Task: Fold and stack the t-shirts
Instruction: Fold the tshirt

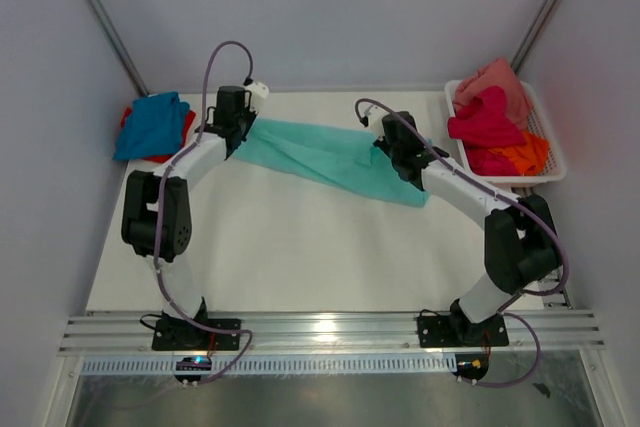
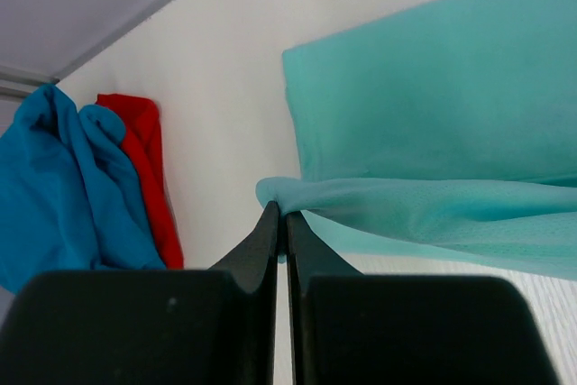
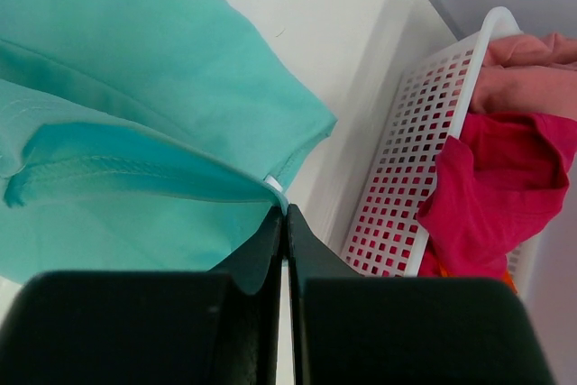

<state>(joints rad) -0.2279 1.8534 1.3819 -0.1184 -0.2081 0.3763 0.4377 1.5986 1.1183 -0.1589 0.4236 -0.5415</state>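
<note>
A mint-teal t-shirt point(image 1: 330, 155) hangs stretched between both arms above the white table point(image 1: 290, 247). My left gripper point(image 2: 282, 215) is shut on its left edge point(image 2: 297, 197), with more of the shirt point(image 2: 433, 105) lying below. On the right side, my right gripper point(image 3: 284, 212) is shut on a hem corner of the same shirt point(image 3: 135, 87). In the top view the left gripper point(image 1: 240, 132) and right gripper point(image 1: 390, 152) stand at the shirt's two ends. A blue t-shirt point(image 1: 150, 125) lies on a red one point(image 1: 187, 127) at the back left.
A white mesh basket point(image 1: 548, 142) at the back right holds salmon pink point(image 1: 495, 82), magenta point(image 1: 485, 122) and orange point(image 1: 525, 155) t-shirts. It shows close to the right gripper in the right wrist view point(image 3: 406, 178). Grey walls enclose the table on three sides.
</note>
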